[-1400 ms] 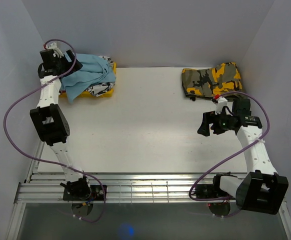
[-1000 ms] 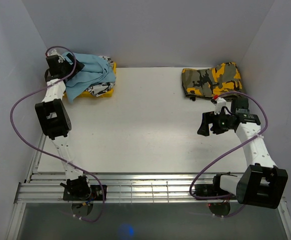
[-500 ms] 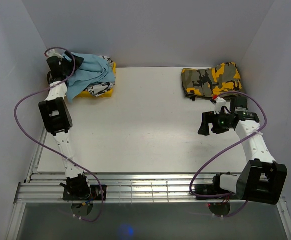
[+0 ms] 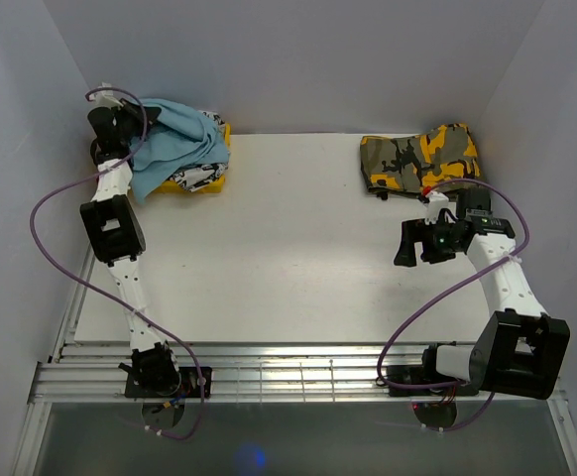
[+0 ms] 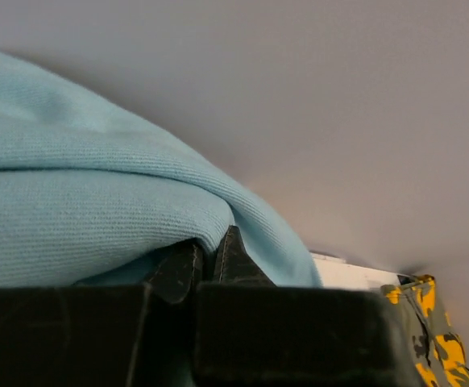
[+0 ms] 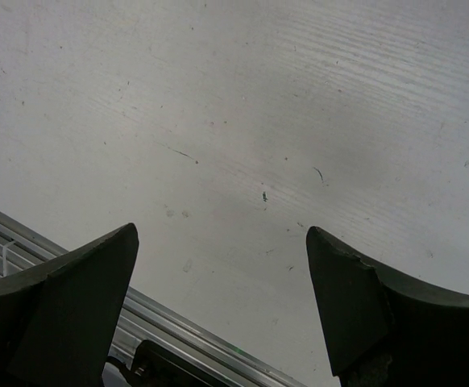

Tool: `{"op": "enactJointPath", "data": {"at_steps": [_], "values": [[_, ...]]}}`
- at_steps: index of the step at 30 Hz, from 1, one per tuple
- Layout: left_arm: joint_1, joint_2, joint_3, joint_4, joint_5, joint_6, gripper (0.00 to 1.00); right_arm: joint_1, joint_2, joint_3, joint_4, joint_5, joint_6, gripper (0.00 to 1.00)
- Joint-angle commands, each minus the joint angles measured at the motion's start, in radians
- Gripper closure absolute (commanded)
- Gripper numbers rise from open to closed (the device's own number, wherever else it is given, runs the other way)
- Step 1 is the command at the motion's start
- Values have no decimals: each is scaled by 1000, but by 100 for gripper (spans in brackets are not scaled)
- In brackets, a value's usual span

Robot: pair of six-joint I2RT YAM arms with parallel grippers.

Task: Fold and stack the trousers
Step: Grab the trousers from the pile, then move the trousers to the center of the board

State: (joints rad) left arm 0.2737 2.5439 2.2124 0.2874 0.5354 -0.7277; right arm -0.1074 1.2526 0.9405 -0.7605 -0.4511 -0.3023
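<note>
Nearest, the right hand (image 4: 404, 245) hangs wide open and empty over the desk (image 4: 269, 258); at the far-left corner the left hand (image 4: 133, 126) pinches the heaped light-blue trousers (image 4: 184, 139), which likely need dragging out flat next.

No text, label, brand, number or sign can be read in any view

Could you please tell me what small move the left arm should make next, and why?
Probably lift the left gripper and draw the light-blue soft cloth trousers toward the white table: it looks pinched on a fold, the trousers lie bunched on a black-and-white patterned garment in a yellow bin, and the right gripper hangs open.
</note>
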Motion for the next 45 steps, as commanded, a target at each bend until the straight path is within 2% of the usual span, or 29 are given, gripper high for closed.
{"op": "enactJointPath", "data": {"at_steps": [1,8,16,20,24,25,27,29,30,31,32,34,35,38,39,40,45], "values": [[-14,-111,119,88,127,-35,100,-3,-2,53,-8,-9,-3,10],[-14,-329,102,113,193,-121,100,-5,-53,43,0,-34,-6,10],[-13,-632,-11,118,238,-200,100,-3,-116,84,-5,-69,-9,10],[-16,-706,-19,110,293,-295,100,-3,-139,104,1,-104,-20,10],[-57,-815,-23,105,339,-315,100,-3,-166,144,0,-164,-43,10],[-85,-853,-60,102,348,-312,100,-3,-174,165,-8,-197,-61,10],[-143,-966,-175,85,363,-247,100,-3,-214,181,7,-366,-102,10],[-255,-1069,-387,33,359,-135,100,-3,-243,201,117,-585,2,10],[-318,-1105,-454,12,344,-92,100,5,-274,157,256,-609,113,10],[-362,-1134,-503,-19,330,-69,100,36,-294,129,474,-603,240,10],[-387,-1146,-504,-31,318,-41,100,37,-314,113,556,-578,241,10],[-463,-1163,-546,-86,258,40,100,157,-334,132,676,-464,295,10],[-487,-1171,-562,-99,236,63,100,202,-325,153,690,-421,295,10],[-601,-1191,-603,-162,126,174,100,302,-248,233,748,-391,445,10],[-658,-1205,-650,-168,50,221,100,416,-204,275,785,-286,465,10],[-669,-1205,-651,-168,32,228,100,417,-203,280,785,-285,465,10],[-692,-1166,-640,-179,-14,249,100,607,-211,267,811,-142,398,10]]}}
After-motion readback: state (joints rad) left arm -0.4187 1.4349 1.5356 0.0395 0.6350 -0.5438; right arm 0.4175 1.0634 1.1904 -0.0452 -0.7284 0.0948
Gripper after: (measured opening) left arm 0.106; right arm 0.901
